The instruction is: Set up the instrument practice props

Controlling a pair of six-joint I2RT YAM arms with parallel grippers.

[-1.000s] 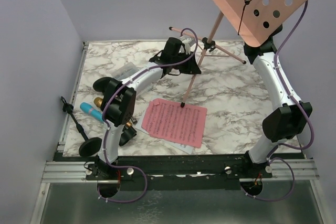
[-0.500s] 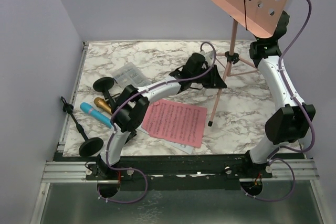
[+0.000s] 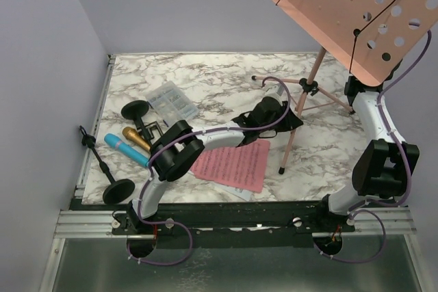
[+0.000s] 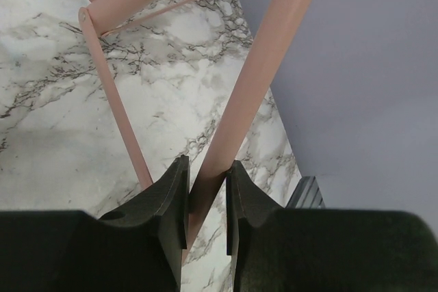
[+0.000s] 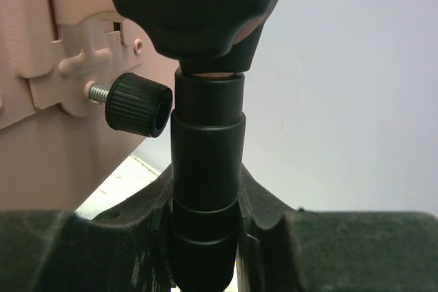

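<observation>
Since a moment ago, your arms have swung the pink music rack (image 3: 356, 11) to the right. Near you, the pink page (image 3: 229, 165) lies flat on the table (image 3: 205, 76), with the blue microphone (image 3: 125, 147) at its left. Your left pincer (image 4: 205, 182) is clamped on a rack leg (image 4: 253, 87). Farther back, your right pincer (image 5: 207, 200) squeezes the black collar (image 5: 207, 141) under the rack top. You are standing the rack up. Next, I think, set its feet down level. The rack top is cut off, and the far feet are hard to see.

pink music rack (image 3: 356, 18) tilted, pink page (image 3: 233, 164) flat
</observation>
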